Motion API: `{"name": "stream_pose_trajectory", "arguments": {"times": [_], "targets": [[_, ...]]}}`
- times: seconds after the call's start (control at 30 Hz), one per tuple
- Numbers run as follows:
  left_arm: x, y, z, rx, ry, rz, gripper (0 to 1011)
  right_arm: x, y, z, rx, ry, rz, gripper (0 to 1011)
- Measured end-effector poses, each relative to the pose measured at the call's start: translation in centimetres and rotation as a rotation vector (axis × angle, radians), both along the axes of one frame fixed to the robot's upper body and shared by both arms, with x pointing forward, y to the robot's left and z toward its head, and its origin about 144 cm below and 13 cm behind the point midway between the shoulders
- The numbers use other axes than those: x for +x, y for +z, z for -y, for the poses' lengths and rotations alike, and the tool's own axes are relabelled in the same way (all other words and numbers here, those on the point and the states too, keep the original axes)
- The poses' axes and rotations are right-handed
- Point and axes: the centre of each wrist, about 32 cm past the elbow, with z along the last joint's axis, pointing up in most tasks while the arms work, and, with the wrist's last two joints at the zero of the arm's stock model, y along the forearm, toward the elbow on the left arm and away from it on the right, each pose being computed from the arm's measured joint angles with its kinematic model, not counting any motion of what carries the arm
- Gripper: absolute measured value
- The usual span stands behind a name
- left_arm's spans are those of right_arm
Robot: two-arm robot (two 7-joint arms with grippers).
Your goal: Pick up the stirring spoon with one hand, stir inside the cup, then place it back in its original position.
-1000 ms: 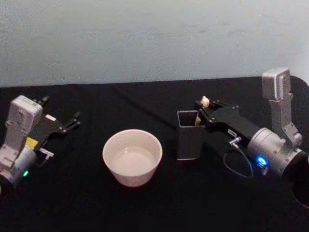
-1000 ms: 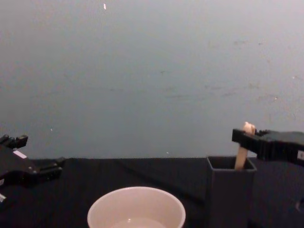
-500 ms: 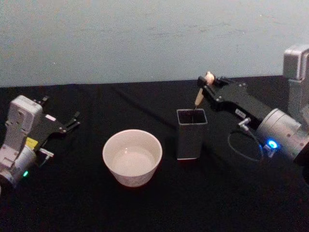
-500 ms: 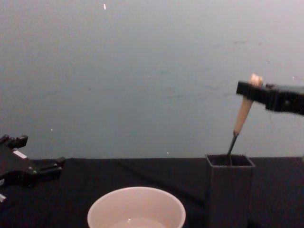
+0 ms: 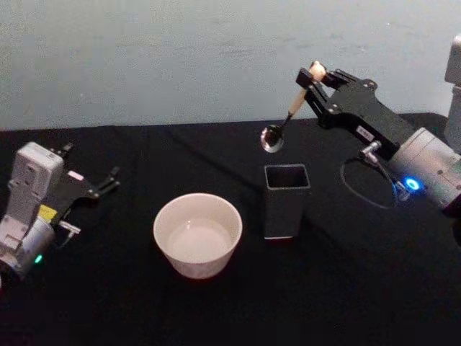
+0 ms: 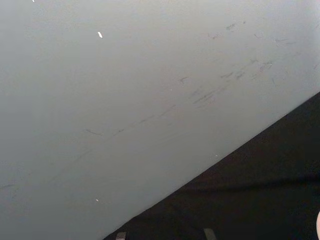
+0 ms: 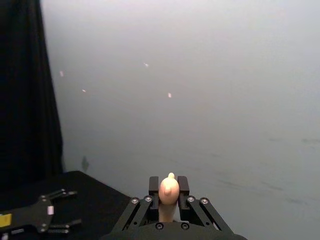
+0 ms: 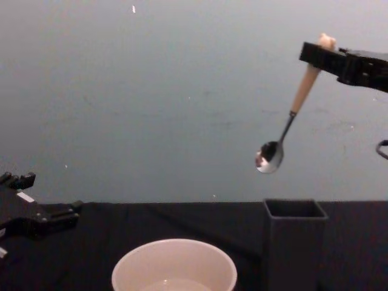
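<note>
Since half a second ago the right gripper (image 5: 311, 72) has risen, and the stirring spoon (image 5: 288, 117) has come fully out of the dark grey square holder (image 5: 283, 205). Its shiny bowl now hangs in the air above the holder's mouth, touching nothing. The gripper's fingers (image 7: 154, 187) are pressed against the beige-pink handle just below the knobby tip, pinching it. The spoon tilts, with its bowl lower and nearer the cup (image 5: 197, 234). In the chest view the spoon (image 8: 295, 106) hangs from the right gripper (image 8: 316, 53), well above the holder (image 8: 294, 242).

The cup stands on the table to the left of the holder, near it but apart. The left gripper (image 5: 92, 160) has not moved: it rests low at the table's left side, well apart from the cup, with its fingers spread.

A yellow label (image 5: 47, 213) and a small pale tag (image 5: 74, 175) sit on the left arm, and a white sticker (image 5: 366, 133) on the right gripper's body; none of the writing can be read. A blue light (image 5: 410, 184) glows on the right arm and a green one (image 5: 37, 258) on the left.

A black cloth (image 5: 108, 303) covers the table. Behind it is a pale grey-blue wall (image 5: 180, 58) with faint scuffs, and the right wrist view shows a dark curtain (image 7: 25, 100) beside the wall.
</note>
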Motion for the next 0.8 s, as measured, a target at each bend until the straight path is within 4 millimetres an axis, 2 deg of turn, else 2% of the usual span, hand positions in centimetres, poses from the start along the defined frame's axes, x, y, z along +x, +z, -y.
{"name": "stream_pose_trajectory", "arguments": {"times": [0.37,0.8], "targets": [[0.0,0.0,0.0,0.0,0.0,0.0,1001,1.8,-1.8,-1.6,-0.022,0.172,0.039,213],[0.0,0.0,0.0,0.0,0.0,0.0,1001,2.7,-4.8,-3.6,-0.07,0.33,0.028,213]]}}
